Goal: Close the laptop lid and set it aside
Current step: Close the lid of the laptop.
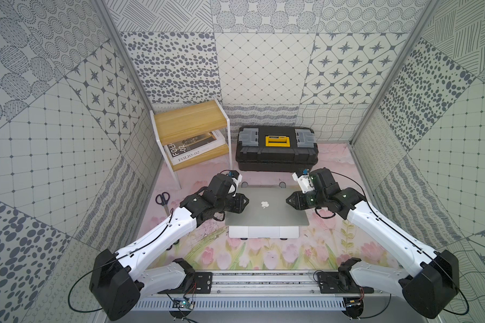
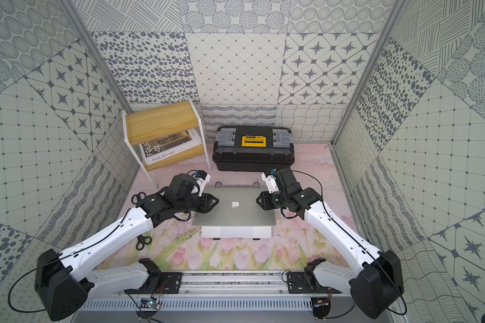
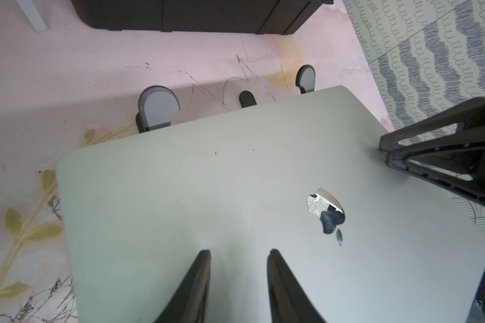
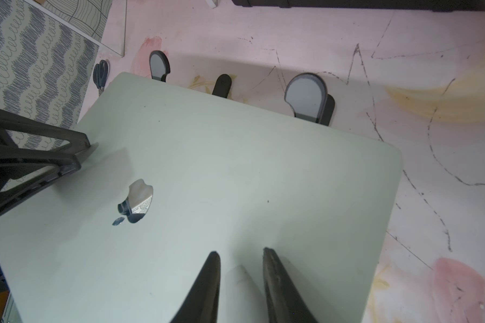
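R gripper (image 4: 240,251) jaws a bit apart over silver laptop lid (image 4: 235,167); L gripper (image 4: 82,155) tips opp. side, near logo (image 4: 136,201).

**Flowered tabletop and its load**

The pink, flower-printed tabletop (image 1: 263,257) carries a two-tier wooden shelf (image 1: 191,134) far left, a black toolbox (image 1: 276,152) far centre and a black stand (image 3: 158,109) mid-table. One pair of scissors (image 1: 163,199) lies at left, another pair (image 2: 143,242) nearer.

Silver laptop lid (image 1: 266,216), black-and-yellow toolbox (image 1: 277,160), pink floral tabletop (image 1: 263,257).
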You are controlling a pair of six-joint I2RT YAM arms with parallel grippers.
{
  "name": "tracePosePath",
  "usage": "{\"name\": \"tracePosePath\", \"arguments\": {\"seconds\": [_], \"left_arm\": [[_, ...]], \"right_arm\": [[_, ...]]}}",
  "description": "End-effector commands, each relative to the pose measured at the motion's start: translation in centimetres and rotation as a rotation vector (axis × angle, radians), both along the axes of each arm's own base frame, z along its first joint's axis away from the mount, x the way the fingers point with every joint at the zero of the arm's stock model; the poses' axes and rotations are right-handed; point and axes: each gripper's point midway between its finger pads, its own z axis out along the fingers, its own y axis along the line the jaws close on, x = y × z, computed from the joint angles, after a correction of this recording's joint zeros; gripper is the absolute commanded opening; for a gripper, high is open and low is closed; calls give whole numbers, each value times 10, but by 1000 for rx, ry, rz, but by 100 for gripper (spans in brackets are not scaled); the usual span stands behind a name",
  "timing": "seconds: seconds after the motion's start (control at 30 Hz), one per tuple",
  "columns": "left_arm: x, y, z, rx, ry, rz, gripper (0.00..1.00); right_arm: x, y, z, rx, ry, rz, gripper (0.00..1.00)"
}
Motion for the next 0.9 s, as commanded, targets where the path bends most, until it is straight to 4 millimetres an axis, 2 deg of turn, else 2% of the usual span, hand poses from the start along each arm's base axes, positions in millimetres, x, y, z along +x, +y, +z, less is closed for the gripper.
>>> {"name": "tracePosePath", "arguments": {"seconds": [0.0, 0.07, 0.17, 0.3, 0.37, 0.43, 0.53, 0.6, 0.87], "left_arm": [[-7, 11, -9, 36, 47, 34, 45], [-6, 10, -4, 32, 37, 32, 48], [-6, 14, 4, 49, 29, 34, 51], [-12, 22, 19, 64, 1, 36, 57], [-17, 26, 23, 65, -7, 37, 61], [-21, 30, 24, 69, -15, 38, 68], [-26, 38, 17, 78, -2, 46, 72], [-30, 42, 10, 82, 23, 47, 77], [-35, 51, -26, 45, 110, 60, 79]], "right_arm": [[-2, -2, -1, -4, 10, -2, 39], [-1, -1, 4, 7, 6, -2, 43], [-1, -5, 21, 18, -29, -24, 56], [-3, -22, 40, -26, -79, -76, 77], [-5, -30, 41, -64, -76, -97, 81], [-8, -36, 38, -95, -64, -112, 83], [-10, -41, 28, -122, -42, -123, 85], [-13, -41, 21, -132, -16, -116, 86], [-17, -45, -9, -189, 52, -110, 88]]}}
